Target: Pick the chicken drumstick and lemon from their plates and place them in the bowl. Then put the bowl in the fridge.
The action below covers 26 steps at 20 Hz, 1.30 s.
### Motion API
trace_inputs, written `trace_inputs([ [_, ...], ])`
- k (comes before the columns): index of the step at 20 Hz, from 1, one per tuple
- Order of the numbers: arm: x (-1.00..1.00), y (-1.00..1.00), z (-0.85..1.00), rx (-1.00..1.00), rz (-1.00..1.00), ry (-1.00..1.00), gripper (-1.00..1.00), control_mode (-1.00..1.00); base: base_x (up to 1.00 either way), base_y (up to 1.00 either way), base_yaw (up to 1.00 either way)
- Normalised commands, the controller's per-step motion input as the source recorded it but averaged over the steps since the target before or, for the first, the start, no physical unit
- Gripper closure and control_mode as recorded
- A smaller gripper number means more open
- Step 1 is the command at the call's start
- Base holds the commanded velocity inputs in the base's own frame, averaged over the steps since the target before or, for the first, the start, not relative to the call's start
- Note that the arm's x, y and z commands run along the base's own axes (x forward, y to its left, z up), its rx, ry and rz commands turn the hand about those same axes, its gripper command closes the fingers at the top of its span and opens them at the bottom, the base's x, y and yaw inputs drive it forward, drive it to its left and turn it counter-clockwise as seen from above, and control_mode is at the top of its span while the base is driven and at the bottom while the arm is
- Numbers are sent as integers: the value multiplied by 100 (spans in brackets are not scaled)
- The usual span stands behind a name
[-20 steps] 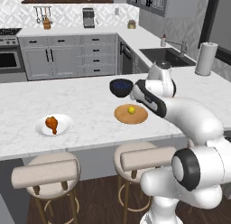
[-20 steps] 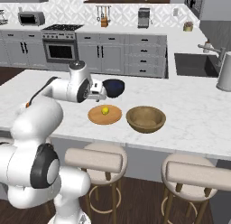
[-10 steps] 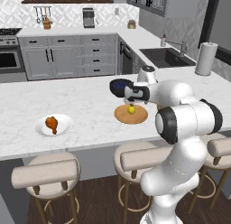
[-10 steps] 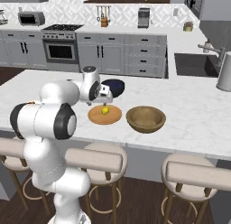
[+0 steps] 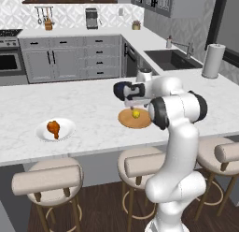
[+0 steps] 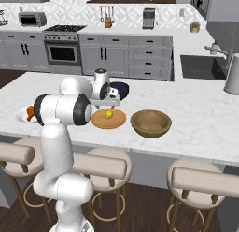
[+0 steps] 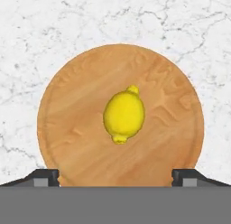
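lemon (image 7: 124,114) near-upright, nipple up-right in hand view

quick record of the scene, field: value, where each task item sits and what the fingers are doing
lemon: lemon lies at the middle of the wooden plate, untouched
drumstick: chicken drumstick on the white plate, on the island to the robot's left
bowl: wooden bowl empty, beside the wooden plate on its right
dark bowl: dark bowl behind the wooden plate
gripper: gripper above the lemon, fingers spread wide, holding nothing
task state: nothing moved into the bowl yet
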Motion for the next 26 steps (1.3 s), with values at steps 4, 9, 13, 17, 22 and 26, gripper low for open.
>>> trace_inputs([
  [4, 41, 0, -61, 0, 2, 4, -100, -100, 0, 0, 0],
  [9, 43, 0, -54, 0, 0, 1, -100, -100, 0, 0, 0],
  [13, 40, -1, -29, 0, 0, 1, -100, -100, 0, 0, 0],
  [17, -19, 0, -7, 0, 0, 0, -100, -100, 0, 0, 0],
  [22, -22, -5, -5, 0, 0, 0, -100, -100, 0, 0, 0],
  [26, 0, -9, -30, -3, -1, 0, -100, -100, 0, 0, 0],
])
